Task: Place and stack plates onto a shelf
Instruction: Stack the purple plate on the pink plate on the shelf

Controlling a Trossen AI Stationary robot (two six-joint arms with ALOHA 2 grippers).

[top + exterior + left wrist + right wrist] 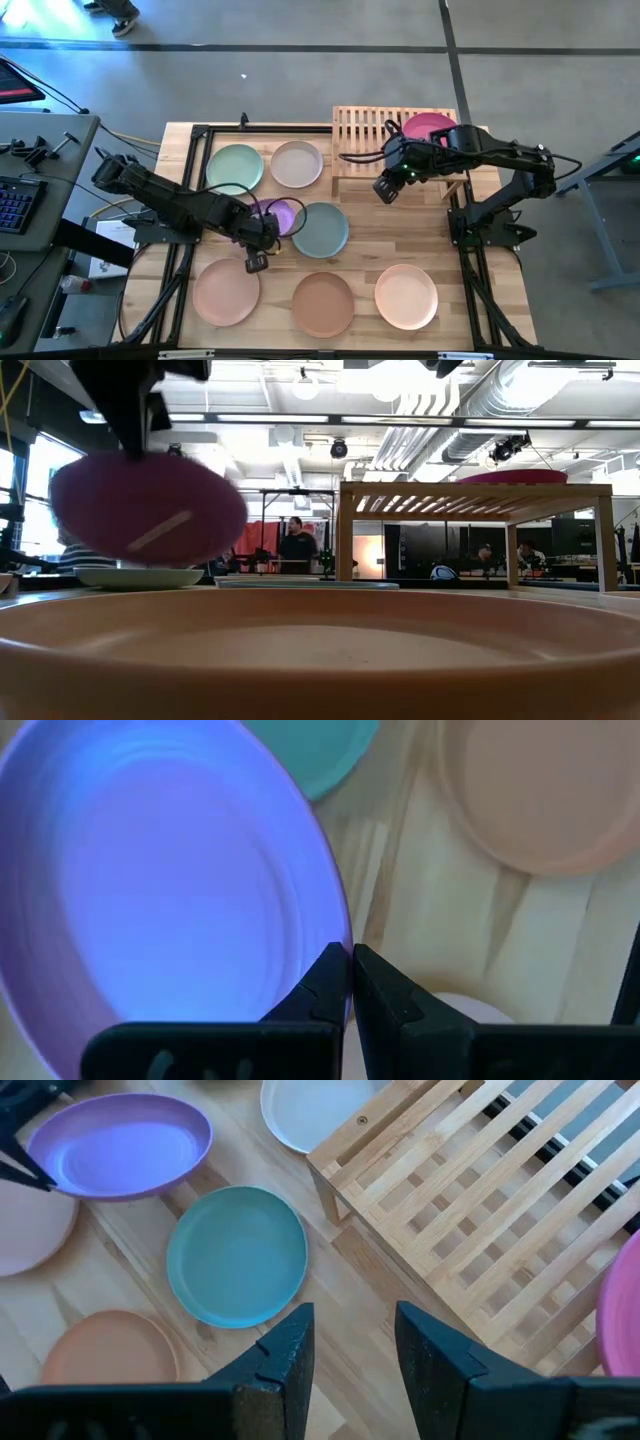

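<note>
Plank tabletop (365, 262) carries most plates flat; the shelf (360, 135) stands at its far right with the magenta plate (428, 127) on it. Left gripper (256, 240) has its jaws pinched tight on the rim of the purple plate (160, 890), raised and tilted clear of the table. That plate looks light, stiff and smooth, so an edge pinch may let it swing or slip. Right gripper (350, 1342) hangs open and empty just beside the shelf's near edge.

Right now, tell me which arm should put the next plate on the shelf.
Right. The left gripper is shut on the purple plate's rim and holds it off the table. The right gripper is open and empty beside the shelf, where the magenta plate sits.
</note>
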